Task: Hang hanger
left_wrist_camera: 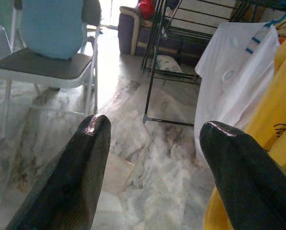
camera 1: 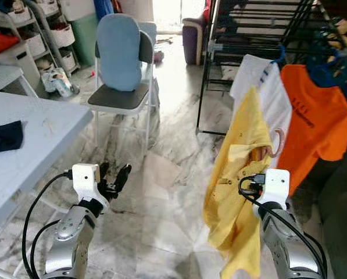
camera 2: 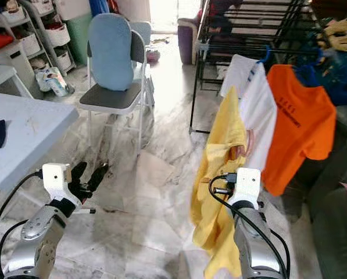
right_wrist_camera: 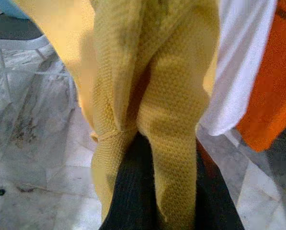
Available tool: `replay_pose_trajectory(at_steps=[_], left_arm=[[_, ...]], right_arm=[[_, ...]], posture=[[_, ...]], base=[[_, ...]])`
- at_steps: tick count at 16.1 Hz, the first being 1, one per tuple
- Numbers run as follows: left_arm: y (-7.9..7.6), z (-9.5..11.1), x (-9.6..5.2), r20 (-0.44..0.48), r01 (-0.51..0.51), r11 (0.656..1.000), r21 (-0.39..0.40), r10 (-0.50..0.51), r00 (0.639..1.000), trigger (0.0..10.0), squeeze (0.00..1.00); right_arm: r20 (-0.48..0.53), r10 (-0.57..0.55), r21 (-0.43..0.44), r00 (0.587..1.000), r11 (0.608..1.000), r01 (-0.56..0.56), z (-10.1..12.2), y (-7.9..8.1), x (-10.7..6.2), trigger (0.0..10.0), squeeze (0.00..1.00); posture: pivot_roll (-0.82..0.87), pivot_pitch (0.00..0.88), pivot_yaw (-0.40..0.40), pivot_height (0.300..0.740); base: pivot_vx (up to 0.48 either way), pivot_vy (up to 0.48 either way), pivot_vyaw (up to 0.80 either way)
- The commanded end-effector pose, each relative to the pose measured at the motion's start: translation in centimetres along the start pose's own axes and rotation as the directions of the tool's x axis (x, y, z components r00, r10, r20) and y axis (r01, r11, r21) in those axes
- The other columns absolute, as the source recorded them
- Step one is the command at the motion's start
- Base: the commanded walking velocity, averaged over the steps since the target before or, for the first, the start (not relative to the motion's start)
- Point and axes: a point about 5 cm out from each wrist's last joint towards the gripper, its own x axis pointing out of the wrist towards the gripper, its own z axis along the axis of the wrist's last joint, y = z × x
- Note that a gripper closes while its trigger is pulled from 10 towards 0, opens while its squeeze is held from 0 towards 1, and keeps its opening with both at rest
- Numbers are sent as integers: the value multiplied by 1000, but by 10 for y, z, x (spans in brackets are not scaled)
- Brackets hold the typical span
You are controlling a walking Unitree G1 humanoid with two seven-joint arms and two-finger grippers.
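While we are holding the yellow shirt (camera 1: 237, 192) up short of the drying rack (camera 1: 260, 35), the main risk we are weighing is the cloth slipping or dragging. It is draping heavily over and below our right gripper, and from the right wrist view the knit is bunching between and around the black fingers (right_wrist_camera: 133, 196), so we are probably pinching fabric rather than a firm part of the hanger.

Going left to right: our left gripper (camera 1: 114, 179) is hanging low over the marble floor (camera 1: 161, 221) with its fingers spread apart and nothing between them, just past the edge of the worktop (camera 1: 34, 145). Our right gripper (camera 2: 238, 168) is clamping the yellow shirt, which is rising above it and trailing below the wrist. A pinkish hanger (camera 1: 276, 142) is peeking out at the shirt's neck, just above and beyond this gripper; its hook is in view. The white shirt (camera 1: 266, 93) and orange shirt (camera 1: 312, 116) are already hanging on the rack, beyond and to the right of the gripper.

If we are lifting toward the rail blindly, the hook could miss the rail or snag the white shirt's hanger.
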Motion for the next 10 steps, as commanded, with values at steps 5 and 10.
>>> replay_pose_trajectory(at_steps=[5, 10], left_arm=[[-3, -2, 4, -15, 17, 1000, -10, -17, 1000, 10000, 0], [-4, -4, 8, -24, 30, 999, -24, -31, 999, 10000, 0]], right_arm=[[59, 34, -50, 998, 998, -31, 13, 8, 2, 10000, 0], [54, 34, -49, 998, 998, -31, 13, 7, 1, 10000, 0]], posture=[[-118, 0, 45, 740], [-125, 0, 45, 740]], base=[[432, 0, 0], [425, 48, 0]])
